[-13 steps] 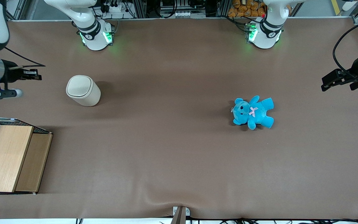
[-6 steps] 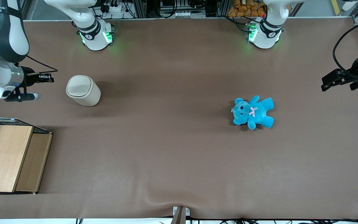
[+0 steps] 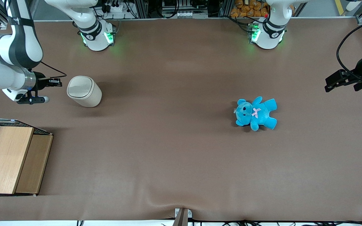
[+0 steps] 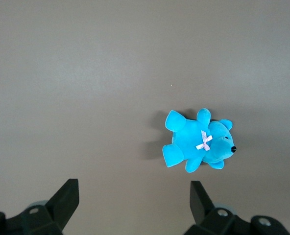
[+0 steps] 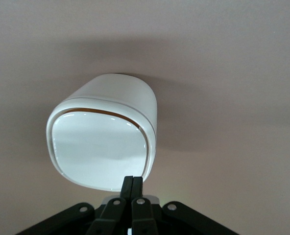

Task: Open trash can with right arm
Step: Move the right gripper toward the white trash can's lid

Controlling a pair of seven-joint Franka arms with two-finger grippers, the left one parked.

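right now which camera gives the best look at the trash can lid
The right wrist view: the trash can fills it, its lid seen close and shut, with the shut gripper at the lid's edge. The front view shows the can small, standing beside the gripper. The left wrist view shows only the blue teddy.

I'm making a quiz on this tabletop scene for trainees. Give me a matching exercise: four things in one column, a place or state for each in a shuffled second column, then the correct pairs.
Things:
1. trash can
2. gripper
3. blue teddy
4. wooden box

Places or states:
A. lying toward the parked arm's end of the table
B. fingers shut, just beside the lid's edge
C. upright, lid closed
D. nearer the front camera than the trash can, with wire mesh on one side

Pairs: 1-C, 2-B, 3-A, 4-D
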